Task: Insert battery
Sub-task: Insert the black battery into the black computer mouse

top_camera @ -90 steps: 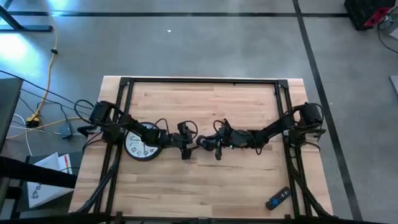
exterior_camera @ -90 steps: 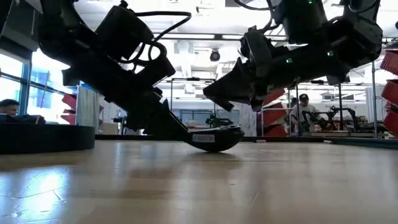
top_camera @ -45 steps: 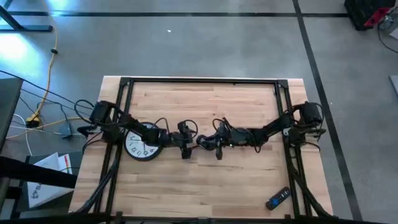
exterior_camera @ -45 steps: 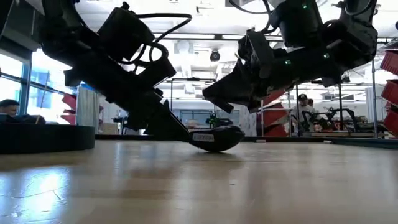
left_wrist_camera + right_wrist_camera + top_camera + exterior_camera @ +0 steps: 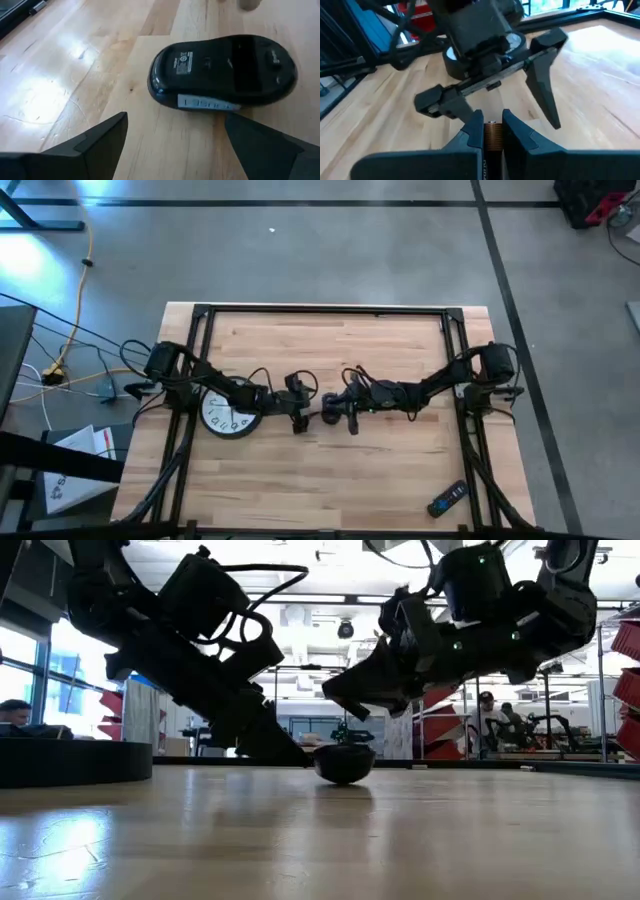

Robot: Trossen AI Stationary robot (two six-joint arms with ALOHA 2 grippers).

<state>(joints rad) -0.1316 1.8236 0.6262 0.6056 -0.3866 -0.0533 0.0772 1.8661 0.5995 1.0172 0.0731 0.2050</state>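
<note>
At the middle of the wooden tabletop, two dark robot arms meet over an upturned computer mouse.

Largest to smallest: a wall clock lies flat under the left arm, and a remote control sits well apart near the front right corner. The left gripper has its jaws spread wide, just beside the mouse and not touching it. The right gripper has narrow jaws pinching a coppery battery. The mouse lies belly-up and unheld, so pushing the battery in could likely slide or tip it, or the two grippers could collide.
</note>
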